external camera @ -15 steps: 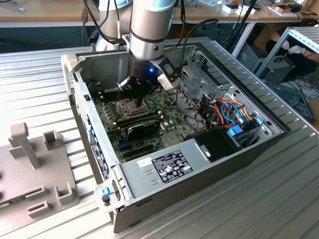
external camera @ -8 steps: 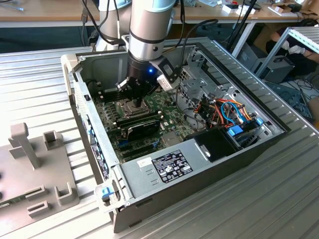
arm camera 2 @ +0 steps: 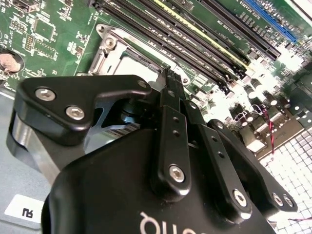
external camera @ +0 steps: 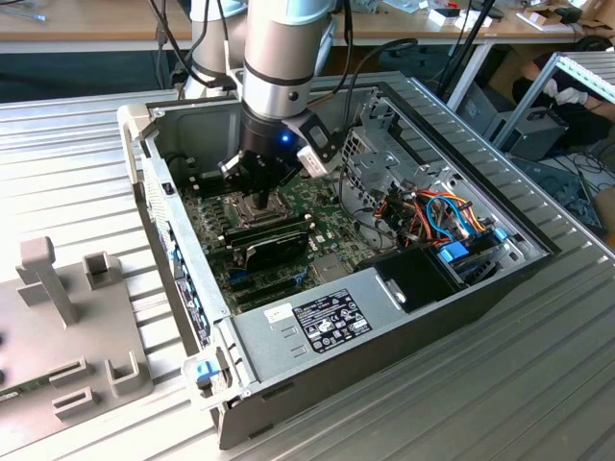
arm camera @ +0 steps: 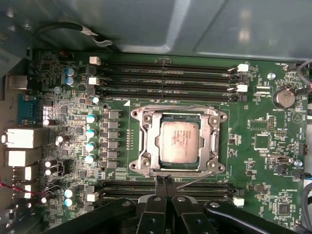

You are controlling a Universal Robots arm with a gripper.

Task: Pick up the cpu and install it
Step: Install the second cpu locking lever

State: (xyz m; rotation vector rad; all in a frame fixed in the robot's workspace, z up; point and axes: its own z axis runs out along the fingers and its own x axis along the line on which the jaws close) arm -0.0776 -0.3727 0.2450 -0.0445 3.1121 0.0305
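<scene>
Hovering low over the green motherboard (arm camera: pixel 253 146) inside the open grey computer case (external camera: pixel 317 317), the black two-fingered pincer (arm camera: pixel 164 181) had its fingertips pressed together and held nothing. The small square cpu with its flat silver-grey metal top (arm camera: pixel 178 142) lay flat inside the square metal socket frame (arm camera: pixel 144 141), just beside the fingertips in the first wrist view. It appeared seated and level. To do this step well, I judged the chip should sit flush with its edges parallel to the frame, and the pincer should avoid the long black memory slots (arm camera: pixel 165 78) nearby.
</scene>
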